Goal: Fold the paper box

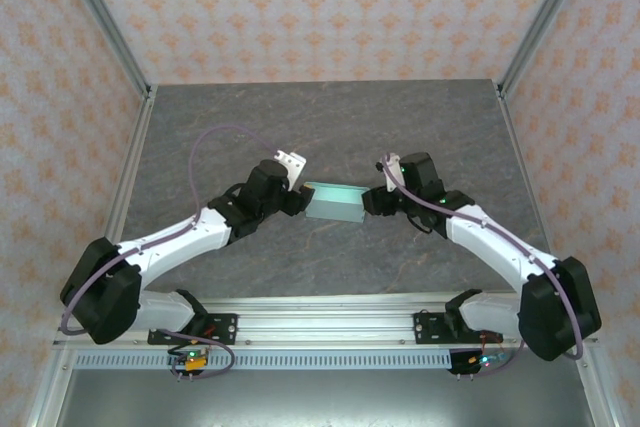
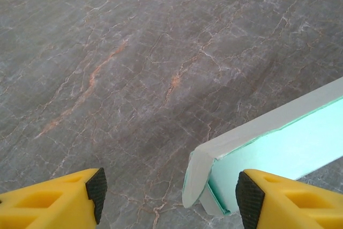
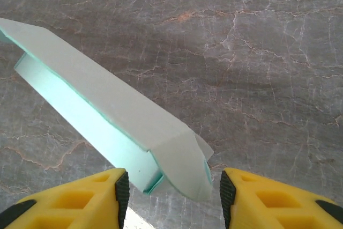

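The paper box (image 1: 334, 202) sits in the middle of the table (image 1: 400, 127), lying left to right between the two arms. It is already a long shallow shape rather than a flat sheet.

The left gripper (image 1: 299, 201) straddles the box's left end. In the left wrist view its jaws stand partly open, with one pad (image 2: 247, 197) right at the card and the other pad (image 2: 97, 190) well apart from it, so nothing is clamped. The right gripper (image 1: 369, 201) straddles the right end. Its jaws are also partly open around the folded end flap (image 3: 185, 167), and bare table shows between the flap and one pad (image 3: 227, 192).

The step in hand looks like pinching the two ends to set the end flaps. The next move probably calls for both jaws to close evenly and gently, because thin card buckles or skews if one side presses first.
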You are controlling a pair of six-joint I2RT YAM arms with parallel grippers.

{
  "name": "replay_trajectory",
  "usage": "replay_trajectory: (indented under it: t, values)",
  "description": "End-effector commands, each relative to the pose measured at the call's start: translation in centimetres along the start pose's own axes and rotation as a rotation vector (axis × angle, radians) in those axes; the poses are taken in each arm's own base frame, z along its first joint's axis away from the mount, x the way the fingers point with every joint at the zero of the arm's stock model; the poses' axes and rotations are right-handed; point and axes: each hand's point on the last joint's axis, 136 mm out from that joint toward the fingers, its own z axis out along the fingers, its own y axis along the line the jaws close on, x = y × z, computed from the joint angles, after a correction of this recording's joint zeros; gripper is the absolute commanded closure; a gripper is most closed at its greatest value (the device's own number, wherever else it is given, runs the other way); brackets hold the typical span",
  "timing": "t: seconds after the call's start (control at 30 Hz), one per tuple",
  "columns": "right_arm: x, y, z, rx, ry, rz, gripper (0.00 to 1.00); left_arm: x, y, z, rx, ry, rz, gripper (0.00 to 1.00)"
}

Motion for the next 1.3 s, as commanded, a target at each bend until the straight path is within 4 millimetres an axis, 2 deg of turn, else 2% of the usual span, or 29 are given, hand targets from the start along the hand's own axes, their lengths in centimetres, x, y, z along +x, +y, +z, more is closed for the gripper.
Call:
replay_trajectory:
  t: [0.0,0.07,0.17,0.27,0.33,0.43,0.53,0.67,0.93,1.0,1.03,1.17,1.2,1.23,1.27]
  values:
    - [-2.1,0.7,-0.2,-0.017,-0.05,-0.01,0.5,-2.2,-0.2,0.1,-0.007,-0.056,0.031,0.31]
    - [-2.4,0.7,-0.2,-0.014,-0.053,-0.014,0.52,-1.9,-0.3,0.5,-0.003,-0.05,0.042,0.32]
    - [-2.7,0.8,-0.2,-0.017,-0.042,-0.02,0.62,-1.7,-0.7,1.3,0.011,-0.039,0.056,0.43]
    - [-2.8,1.0,-0.1,-0.025,-0.027,-0.004,0.69,-1.8,-1.0,1.7,0.023,-0.043,0.042,0.5]
    - [-2.8,1.0,0.0,-0.031,-0.02,-0.002,0.73,-2.1,-1.0,1.8,0.028,-0.047,0.04,0.51]
    - [-2.8,1.1,0.0,-0.032,-0.011,0.006,0.79,-2.2,-1.1,1.8,0.028,-0.034,0.047,0.59]
    - [-2.9,1.2,0.0,-0.036,-0.01,0.011,0.81,-2.3,-1.2,1.7,0.038,-0.03,0.045,0.67]
    - [-3.0,1.3,0.3,-0.047,-0.007,0.027,0.86,-2.6,-1.6,1.6,0.059,-0.035,0.019,0.72]
    - [-3.3,1.6,0.6,-0.068,-0.018,0.066,0.87,-2.9,-3.3,2.1,0.148,-0.027,-0.038,0.74]
    - [-3.3,1.5,0.5,-0.063,-0.022,0.056,0.87,-2.9,-3.5,1.9,0.159,-0.029,-0.042,0.72]
    - [-3.3,1.4,0.4,-0.055,-0.025,0.051,0.87,-3.0,-3.4,1.7,0.157,-0.034,-0.044,0.67]
    - [-3.0,1.0,0.0,-0.028,-0.024,0.012,0.87,-3.8,-2.2,-0.2,0.123,-0.089,-0.051,0.47]
    - [-3.0,1.0,-0.1,-0.025,-0.028,0.002,0.87,-4.3,-1.8,-0.8,0.11,-0.111,-0.06,0.4]
    - [-3.0,1.0,-0.1,-0.026,-0.031,-0.012,0.88,-4.8,-1.2,-1.4,0.095,-0.138,-0.077,0.3]
    - [-3.0,1.0,-0.2,-0.025,-0.035,-0.024,0.88,-5.0,-0.6,-1.8,0.081,-0.155,-0.091,0.24]
